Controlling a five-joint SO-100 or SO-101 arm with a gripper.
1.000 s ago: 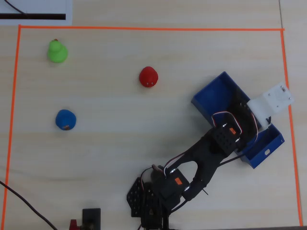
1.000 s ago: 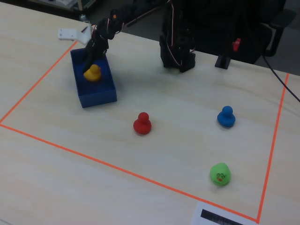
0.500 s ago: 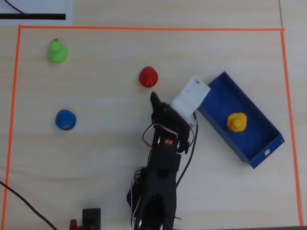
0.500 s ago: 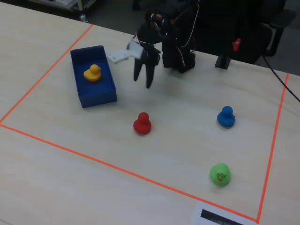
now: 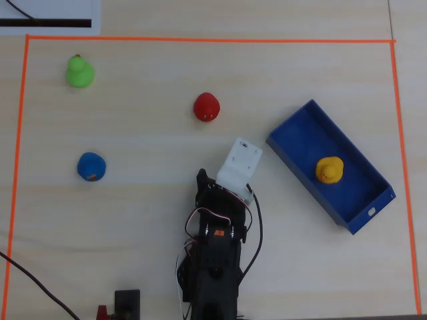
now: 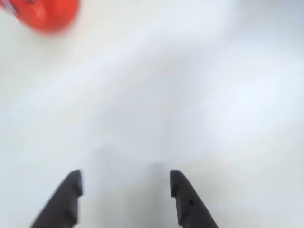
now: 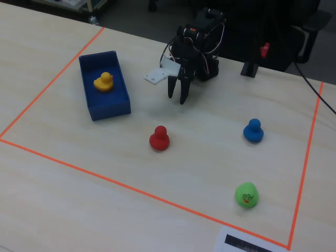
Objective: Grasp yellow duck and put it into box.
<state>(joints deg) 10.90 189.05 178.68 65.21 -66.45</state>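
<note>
- the yellow duck [image 5: 329, 169] sits inside the box [image 5: 299, 128], roughly in the middle of its length, with blue floor showing on every side of it; in the fixed view the yellow duck [image 7: 104, 81] sits upright, toward the far half of the box [image 7: 107, 109].
- the box lies at a slant in the overhead view, inside the orange tape border [image 5: 200, 40], its slotted short end toward the lower right and near the right tape line without touching it.
- the gripper [image 7: 177, 96] is empty, its two dark fingers spread apart and pointing down at bare table, just beside the box's long side but clear of it.
- in the wrist view the gripper [image 6: 126, 183] shows a wide gap between its fingertips [image 6: 72, 183] with only pale table between them; the view is blurred.
- the red duck [image 5: 207, 107] stands alone on open table ahead of the arm, well apart from the box; the wrist view catches it at the top left corner [image 6: 45, 13].
- the blue duck [image 5: 91, 166] and the green duck [image 5: 79, 71] stand on the left side of the overhead view, well apart from each other and from the arm, the green one near the upper left tape corner.
- wide bare table lies between the ducks and along the tape edges.
</note>
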